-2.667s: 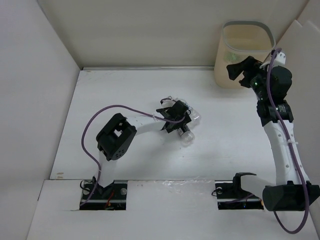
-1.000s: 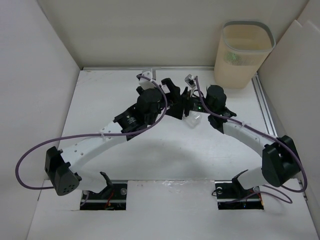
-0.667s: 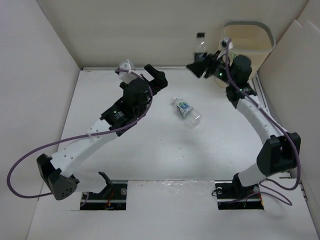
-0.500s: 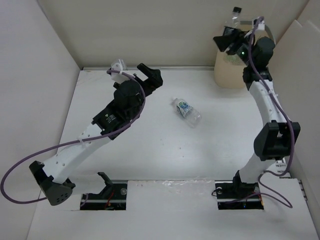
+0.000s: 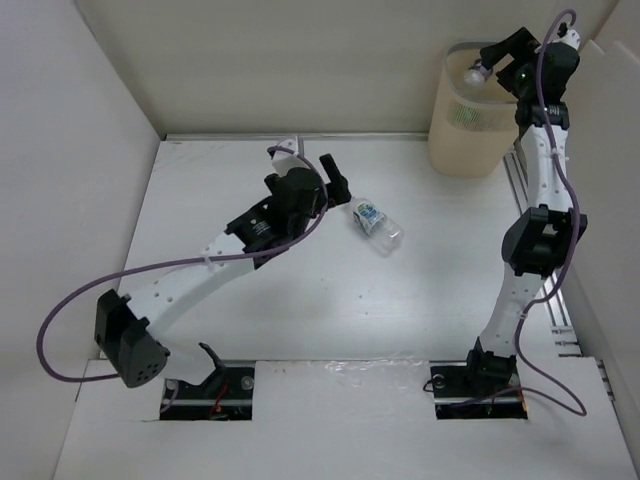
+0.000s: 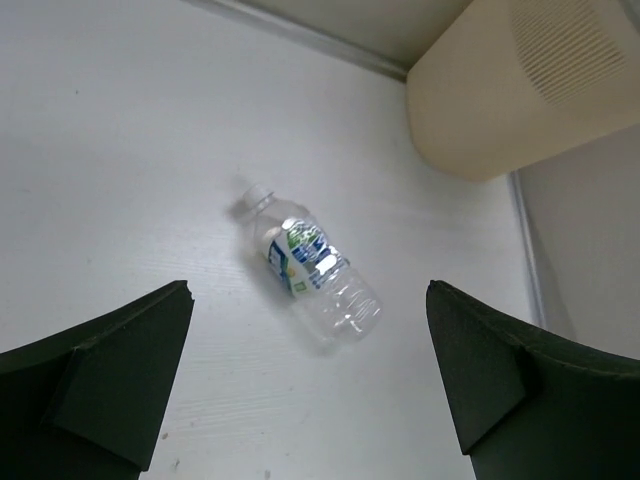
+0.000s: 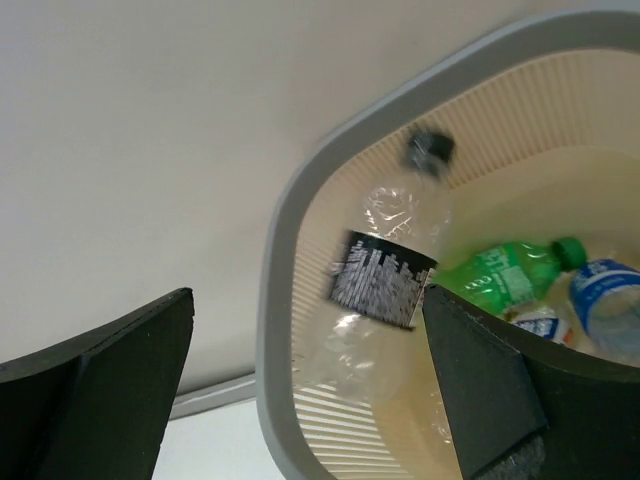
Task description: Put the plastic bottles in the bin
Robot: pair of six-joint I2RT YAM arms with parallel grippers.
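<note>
A clear plastic bottle (image 5: 375, 222) with a blue-green label and no cap lies on its side on the white table. My left gripper (image 5: 338, 182) hovers just left of it, open. In the left wrist view this bottle (image 6: 310, 268) lies ahead of and between the spread fingers of the left gripper (image 6: 308, 300), untouched. My right gripper (image 7: 308, 300) is open over the beige bin (image 7: 290, 250). A black-labelled, black-capped bottle (image 7: 385, 280) is blurred and loose, tilted inside the rim. A green bottle (image 7: 500, 270) and a blue-labelled one (image 7: 605, 300) lie in the bin.
The bin (image 5: 480, 110) stands at the back right corner against the white walls. A metal rail (image 5: 522, 190) runs along the table's right side. The right arm (image 5: 535, 240) stretches up tall beside the bin.
The right arm carried the black-labelled bottle up over the bin and opened, letting it drop. The left arm swung back toward the bottle on the table, jaws wide.
</note>
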